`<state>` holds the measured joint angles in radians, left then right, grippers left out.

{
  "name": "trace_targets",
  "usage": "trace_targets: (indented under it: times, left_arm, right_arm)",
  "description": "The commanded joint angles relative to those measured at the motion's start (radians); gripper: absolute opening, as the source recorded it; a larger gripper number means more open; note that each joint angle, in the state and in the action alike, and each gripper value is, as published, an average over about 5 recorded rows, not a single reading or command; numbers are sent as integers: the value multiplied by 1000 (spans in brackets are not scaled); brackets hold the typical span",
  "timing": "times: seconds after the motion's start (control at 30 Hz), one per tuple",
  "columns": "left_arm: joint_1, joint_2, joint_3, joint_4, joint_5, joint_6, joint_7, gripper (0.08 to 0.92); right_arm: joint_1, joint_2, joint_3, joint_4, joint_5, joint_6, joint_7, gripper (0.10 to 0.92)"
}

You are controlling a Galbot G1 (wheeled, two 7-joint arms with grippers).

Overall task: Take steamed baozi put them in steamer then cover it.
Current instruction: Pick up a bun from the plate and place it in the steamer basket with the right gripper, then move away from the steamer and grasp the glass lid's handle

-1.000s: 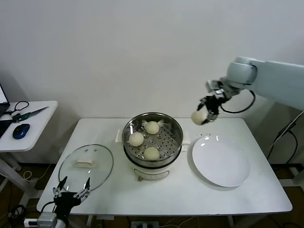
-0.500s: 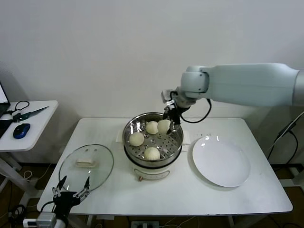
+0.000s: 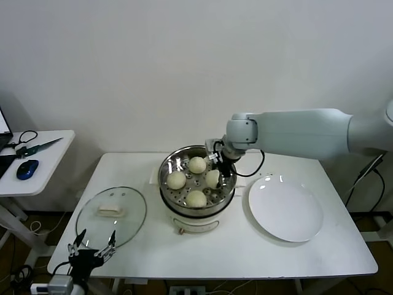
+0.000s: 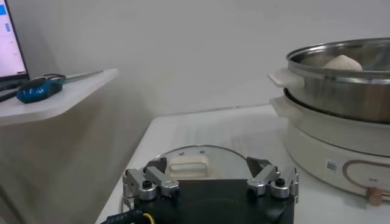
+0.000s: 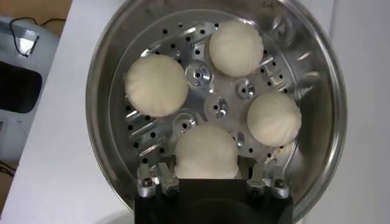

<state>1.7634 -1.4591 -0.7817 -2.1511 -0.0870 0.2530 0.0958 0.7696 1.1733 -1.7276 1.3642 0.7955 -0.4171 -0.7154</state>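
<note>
The steel steamer (image 3: 167, 167) stands mid-table on its white base. Three baozi (image 3: 196, 165) (image 3: 177, 180) (image 3: 196, 198) lie on its perforated tray. My right gripper (image 3: 218, 174) reaches down inside the pot and is shut on the fourth baozi (image 3: 212, 179), low over the tray on its right side. In the right wrist view this baozi (image 5: 206, 151) sits between the fingers of the gripper (image 5: 206, 178), with the other three (image 5: 157, 85) (image 5: 236, 49) (image 5: 274, 119) round it inside the steamer (image 5: 100, 91). My left gripper (image 3: 93, 243) is open and parked at the table's front left.
The glass lid (image 3: 111, 215) lies flat left of the steamer, just beyond my left gripper (image 4: 210, 173) in the left wrist view (image 4: 195, 159). A bare white plate (image 3: 285, 208) sits right of the steamer. A side table (image 3: 37, 163) with a mouse and scissors stands at far left.
My right arm swung left from above the plate to the steamer with the baozi and has now lowered it onto the tray. The left arm has not moved.
</note>
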Motion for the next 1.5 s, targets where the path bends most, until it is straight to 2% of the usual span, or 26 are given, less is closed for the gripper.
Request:
trace_targets:
  times: [0.03, 0.27, 0.53, 0.67, 0.77, 0.83, 0.93, 1.03, 1.17, 1.37, 1.5]
  left_arm:
    - [-3, 1, 0, 2, -1, 2, 0, 823]
    - [-3, 1, -3, 1, -3, 4, 0, 823]
    - [-2, 3, -7, -7, -4, 8, 0, 823]
    - [2, 4, -9, -16, -5, 14, 1, 823]
    - [2, 5, -9, -22, -13, 16, 1, 823]
    - [1, 7, -9, -24, -24, 13, 0, 823]
    - [-5, 13, -7, -25, -30, 7, -3, 823]
    - [-18, 22, -4, -24, -16, 1, -4, 823]
    - [-43, 39, 0, -9, 6, -34, -14, 823]
    - [-88, 69, -5, 46, 78, -125, -59, 823]
    - [-103, 86, -14, 78, 134, -172, -42, 823]
  right_arm:
    - [-56, 14, 7, -23, -36, -13, 20, 679]
    - [-51, 13, 34, -43, -36, -2, 17, 689]
    - [20, -20, 43, -36, -29, 100, -82, 814]
    - [59, -90, 109, -41, 40, 125, -113, 822]
    - [47, -167, 207, -40, 137, 108, -53, 823]
    - [-8, -230, 315, -35, 193, 100, 53, 823]
    - [-152, -330, 530, -25, 202, 124, 257, 823]
    - [-325, -418, 742, -9, 132, 165, 431, 823]
    - [-599, -529, 1047, 42, 64, 194, 597, 823]
    - [-1126, -665, 1531, 136, -55, 299, 650, 823]
    - [-1550, -646, 1933, 180, -144, 382, 642, 823]
